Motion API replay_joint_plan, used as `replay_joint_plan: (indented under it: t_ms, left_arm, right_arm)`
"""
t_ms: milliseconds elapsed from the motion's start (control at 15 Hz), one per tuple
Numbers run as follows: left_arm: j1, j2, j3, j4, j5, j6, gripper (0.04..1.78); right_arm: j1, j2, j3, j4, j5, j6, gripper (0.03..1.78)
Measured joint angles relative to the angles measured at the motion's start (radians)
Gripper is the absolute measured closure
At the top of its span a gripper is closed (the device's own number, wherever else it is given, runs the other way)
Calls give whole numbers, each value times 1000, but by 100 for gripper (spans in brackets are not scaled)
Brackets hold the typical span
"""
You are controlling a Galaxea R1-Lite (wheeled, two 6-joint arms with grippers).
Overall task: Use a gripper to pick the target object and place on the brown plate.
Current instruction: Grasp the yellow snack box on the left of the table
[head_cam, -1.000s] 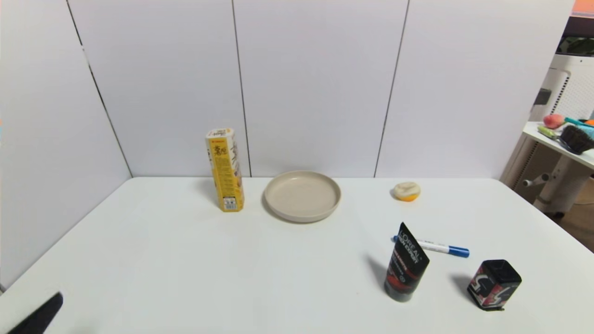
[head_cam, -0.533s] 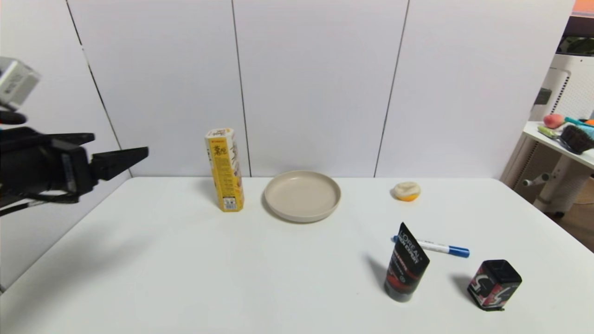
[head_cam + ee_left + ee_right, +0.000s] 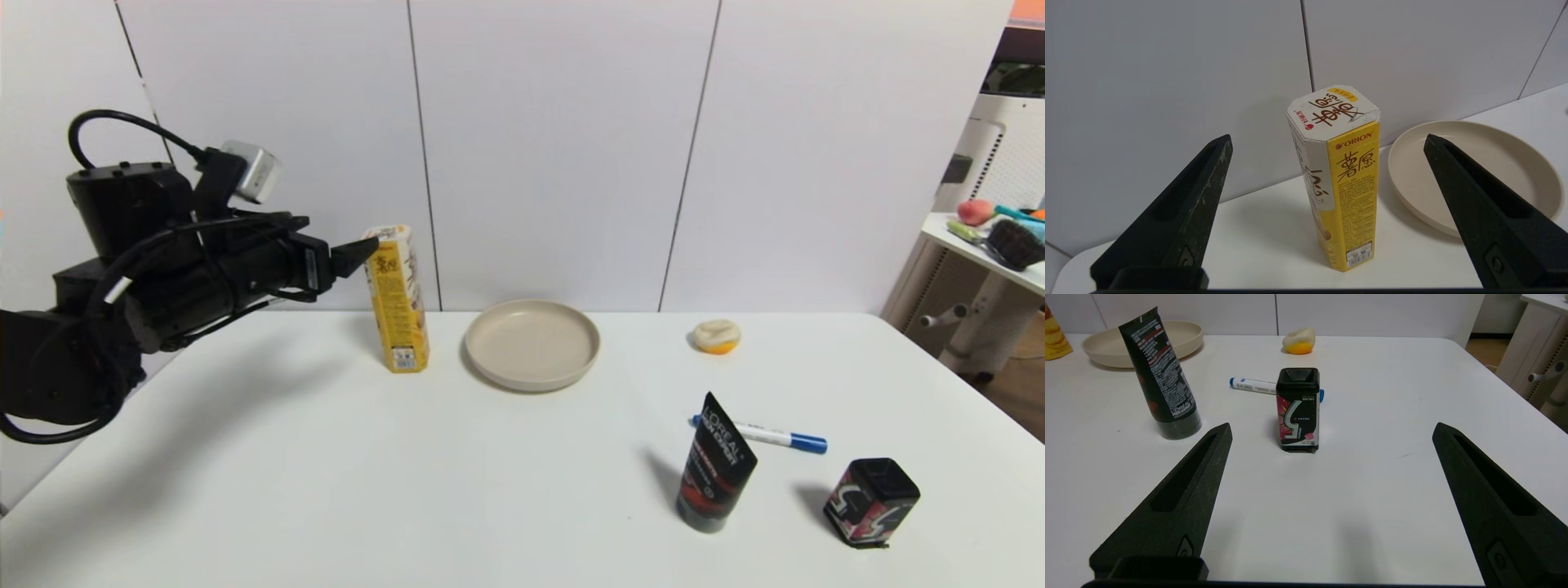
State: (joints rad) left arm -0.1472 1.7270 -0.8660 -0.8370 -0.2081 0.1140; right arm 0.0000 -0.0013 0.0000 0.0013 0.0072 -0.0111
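The right pincer (image 3: 1327, 506) hangs parked over the near right part of the tabletop (image 3: 408, 490), its fingers spread wide with nothing between them. Farther in, the left pincer (image 3: 1327, 212) is level with the upper part of the target object (image 3: 397, 299), fingers wide apart and the carton centred in the gap but not yet between them.

The target object stands upright near the far edge of the tabletop, left of centre, its long axis vertical, barcode low on the near face. Just beside it on its right, apart from it, lies the brown plate (image 3: 531, 344).

It looks like a light, thin-walled card carton: tall, easily toppled, and crushable. A gentle squeeze across two flat faces, somewhat above mid-height, seems best.
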Motion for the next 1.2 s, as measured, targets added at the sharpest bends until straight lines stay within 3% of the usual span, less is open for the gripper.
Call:
replay_joint_plan:
  t_ms: [400, 733, 1200]
  left_arm:
    - [-50, 145, 41, -170, 29, -68, 13]
    - [-84, 219, 39, -246, 219, -77, 13]
    - [-121, 279, 14, -261, 228, -116, 13]
  right_arm:
    - [0, 0, 0, 0, 0, 0, 12]
    - [0, 0, 0, 0, 0, 0, 12]
    - [0, 0, 0, 0, 0, 0, 12]
